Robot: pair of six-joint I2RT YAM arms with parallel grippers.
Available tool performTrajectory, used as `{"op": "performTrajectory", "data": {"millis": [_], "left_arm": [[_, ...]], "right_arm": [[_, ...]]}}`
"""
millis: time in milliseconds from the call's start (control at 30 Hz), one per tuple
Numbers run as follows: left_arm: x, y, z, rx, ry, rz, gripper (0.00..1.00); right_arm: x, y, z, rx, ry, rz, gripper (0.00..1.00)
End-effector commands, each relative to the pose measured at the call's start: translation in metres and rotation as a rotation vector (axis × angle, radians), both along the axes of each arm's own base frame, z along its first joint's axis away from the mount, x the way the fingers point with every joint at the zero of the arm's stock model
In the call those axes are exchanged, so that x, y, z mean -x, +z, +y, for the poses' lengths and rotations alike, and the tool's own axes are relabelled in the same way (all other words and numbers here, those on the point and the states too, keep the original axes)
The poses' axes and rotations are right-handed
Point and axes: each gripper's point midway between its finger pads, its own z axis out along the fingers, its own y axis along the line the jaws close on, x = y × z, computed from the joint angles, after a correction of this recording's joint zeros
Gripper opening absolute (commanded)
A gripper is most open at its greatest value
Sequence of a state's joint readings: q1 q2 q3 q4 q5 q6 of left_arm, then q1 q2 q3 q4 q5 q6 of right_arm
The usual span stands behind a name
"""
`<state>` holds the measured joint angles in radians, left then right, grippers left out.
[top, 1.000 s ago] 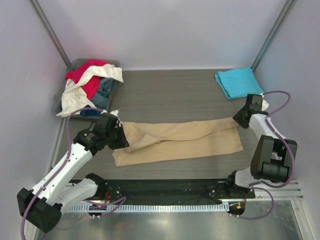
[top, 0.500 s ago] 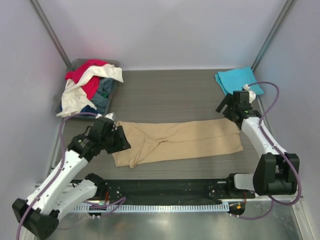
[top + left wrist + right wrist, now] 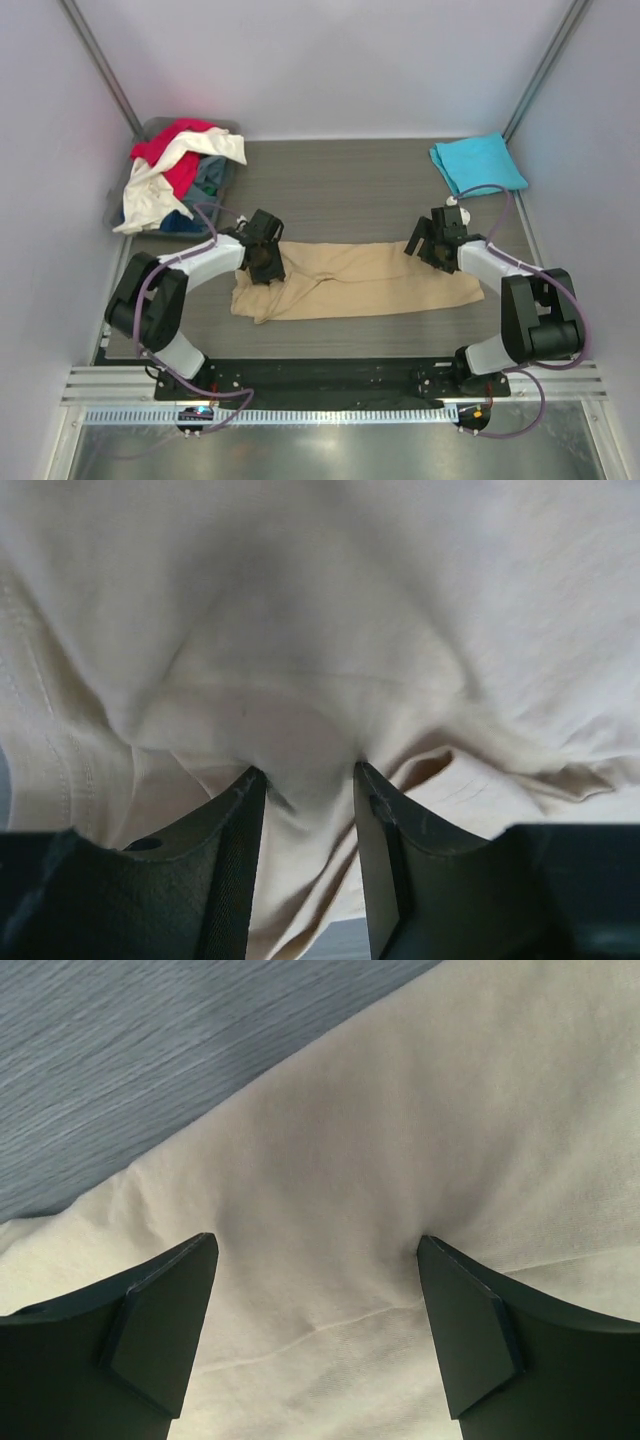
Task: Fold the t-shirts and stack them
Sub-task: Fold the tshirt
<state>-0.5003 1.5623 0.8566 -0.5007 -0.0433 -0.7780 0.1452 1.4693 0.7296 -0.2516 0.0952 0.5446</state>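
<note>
Tan t-shirt in left end effector

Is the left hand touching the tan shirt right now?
Touching. The left wrist view shows the left hand with the tan shirt cloth bunched between its fingertips.

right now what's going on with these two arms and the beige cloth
Both arms are working the tan cloth t-shirt, lying partly folded as a strip across the grey wood-grain table. The left gripper pinches bunched cloth at its left end; the right gripper is open, fingers pressed on the shirt near its right end. A folded turquoise t-shirt sits far right; red, white and dark shirts are heaped in a grey plastic bin far left.
</note>
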Motion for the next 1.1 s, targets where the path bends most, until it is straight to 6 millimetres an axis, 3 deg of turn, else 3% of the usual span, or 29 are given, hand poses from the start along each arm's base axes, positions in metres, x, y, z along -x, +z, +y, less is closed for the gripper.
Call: {"op": "performTrajectory", "data": {"millis": [0,67,200,233,300,333,367,400,433,467,500,533,567,600,633,667,700,767,800,867,900,1000,1033,1067], "left_arm": [[-0.037,-0.023,-0.012,-0.018,0.002,-0.054,0.41],[-0.049,-0.029,-0.011,-0.063,0.007,-0.061,0.41],[-0.098,-0.036,-0.021,-0.104,-0.004,-0.053,0.42],[-0.136,-0.035,-0.038,-0.086,-0.001,-0.077,0.42],[-0.167,-0.033,-0.046,-0.083,0.004,-0.06,0.42],[-0.21,-0.025,-0.066,-0.058,-0.003,-0.12,0.42],[-0.226,-0.023,-0.072,-0.063,-0.009,-0.11,0.42],[-0.243,-0.02,-0.081,-0.053,-0.018,-0.12,0.42],[-0.245,-0.071,-0.088,-0.064,-0.052,-0.031,0.42],[-0.305,0.005,-0.122,0.065,-0.064,-0.241,0.42],[-0.307,0.011,-0.134,0.131,-0.097,-0.237,0.42],[-0.311,0.025,-0.156,0.253,-0.135,-0.259,0.43],[-0.329,0.062,-0.166,0.34,-0.151,-0.363,0.47],[-0.324,0.062,-0.167,0.36,-0.162,-0.344,0.66],[-0.324,0.077,-0.167,0.374,-0.168,-0.376,0.73],[-0.334,0.174,-0.166,0.433,-0.193,-0.599,0.8],[-0.32,0.146,-0.158,0.398,-0.192,-0.545,1.0],[-0.311,0.192,-0.148,0.368,-0.241,-0.624,1.0],[-0.305,0.238,-0.142,0.373,-0.257,-0.69,1.0],[-0.288,0.264,-0.124,0.32,-0.253,-0.68,1.0],[-0.275,0.294,-0.111,0.302,-0.248,-0.717,1.0],[-0.25,0.306,-0.067,0.214,-0.169,-0.687,1.0],[-0.227,0.338,-0.051,0.217,-0.148,-0.735,1.0],[-0.213,0.312,-0.038,0.187,-0.135,-0.668,1.0]], "right_arm": [[0.03,-0.028,0.023,-0.091,0.017,0.098,0.87],[0.046,-0.035,0.038,-0.136,0.035,0.129,0.87],[0.084,-0.035,0.074,-0.263,0.046,0.16,0.87],[0.095,-0.032,0.082,-0.284,0.053,0.132,0.87],[0.12,-0.023,0.123,-0.365,0.085,0.13,0.87],[0.124,-0.011,0.14,-0.411,0.096,0.081,0.87],[0.129,-0.002,0.158,-0.449,0.122,0.067,0.87],[0.157,0.009,0.193,-0.494,0.223,0.084,0.87],[0.153,0.031,0.216,-0.508,0.273,0.032,0.88],[0.157,0.041,0.23,-0.49,0.325,0.013,0.88],[0.171,0.043,0.236,-0.415,0.413,0.031,0.89],[0.163,0.073,0.253,-0.422,0.448,-0.014,0.9],[0.159,0.078,0.253,-0.386,0.457,-0.028,0.9],[0.151,0.087,0.25,-0.354,0.448,-0.064,0.92],[0.144,0.1,0.246,-0.317,0.461,-0.109,0.92],[0.139,0.107,0.243,-0.297,0.463,-0.139,0.93],[0.13,0.117,0.237,-0.269,0.446,-0.185,0.94],[0.117,0.137,0.236,-0.221,0.49,-0.246,0.94],[0.108,0.134,0.235,-0.178,0.493,-0.25,0.94],[0.081,0.146,0.229,-0.132,0.484,-0.272,0.94],[0.072,0.139,0.23,-0.116,0.486,-0.249,0.95],[0.029,0.149,0.22,-0.068,0.446,-0.28,0.95],[0.013,0.145,0.225,-0.04,0.448,-0.271,0.94],[-0.002,0.144,0.22,-0.026,0.434,-0.269,0.94]]}}
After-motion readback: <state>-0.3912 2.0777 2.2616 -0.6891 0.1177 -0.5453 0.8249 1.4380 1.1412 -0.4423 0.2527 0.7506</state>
